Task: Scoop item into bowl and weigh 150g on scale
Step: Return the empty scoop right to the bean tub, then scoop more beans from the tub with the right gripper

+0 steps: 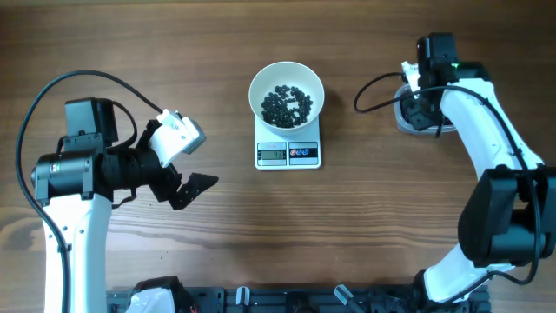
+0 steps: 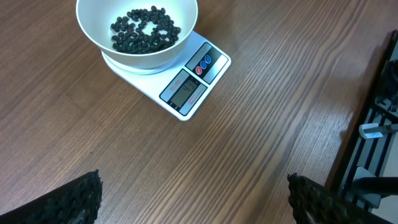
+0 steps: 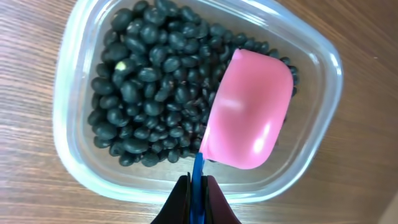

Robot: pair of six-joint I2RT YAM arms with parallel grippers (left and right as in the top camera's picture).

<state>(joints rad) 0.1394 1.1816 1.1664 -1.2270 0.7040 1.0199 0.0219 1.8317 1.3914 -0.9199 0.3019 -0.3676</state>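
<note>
A white bowl stands on the small white scale at the table's middle back, with a thin layer of black beans inside. More beans fill the left part of a clear plastic tub at the back right. My right gripper is shut on the blue handle of a pink scoop, whose cup hangs bottom-up over the tub's right side. My left gripper hovers open and empty over bare wood, left of the scale.
A black rack runs along the table's front edge. Cables loop from both arms: one at the left, one near the tub.
</note>
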